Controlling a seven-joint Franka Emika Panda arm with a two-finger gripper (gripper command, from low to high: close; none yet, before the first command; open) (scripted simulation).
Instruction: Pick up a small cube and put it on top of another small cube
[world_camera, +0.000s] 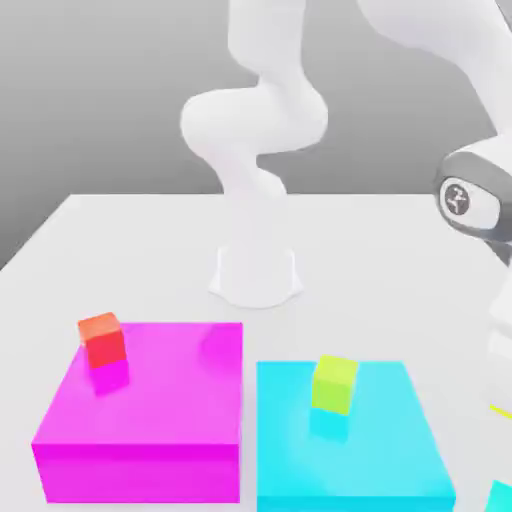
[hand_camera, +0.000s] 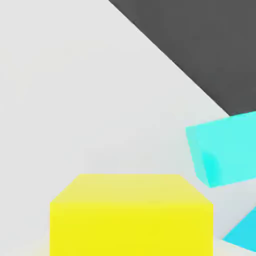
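Observation:
The small cube (hand_camera: 131, 215), plain bright yellow, sits very close in front of the hand camera. In the exterior view only a thin yellow edge of it (world_camera: 500, 411) shows at the right border. It sits just under the white hand, where my gripper (world_camera: 506, 400) is shut on it, low over the white table. A red cube (world_camera: 103, 338) stands on the magenta block (world_camera: 150, 420). On the cyan block (world_camera: 350, 440) stands a lime yellow-green cube (world_camera: 334, 384).
The arm's white base (world_camera: 255, 275) stands in the middle of the table (world_camera: 120, 250), behind the two big blocks. Another cyan block (hand_camera: 225, 150) lies near the yellow cube. A corner of something cyan (world_camera: 502, 495) shows at the exterior view's lower right.

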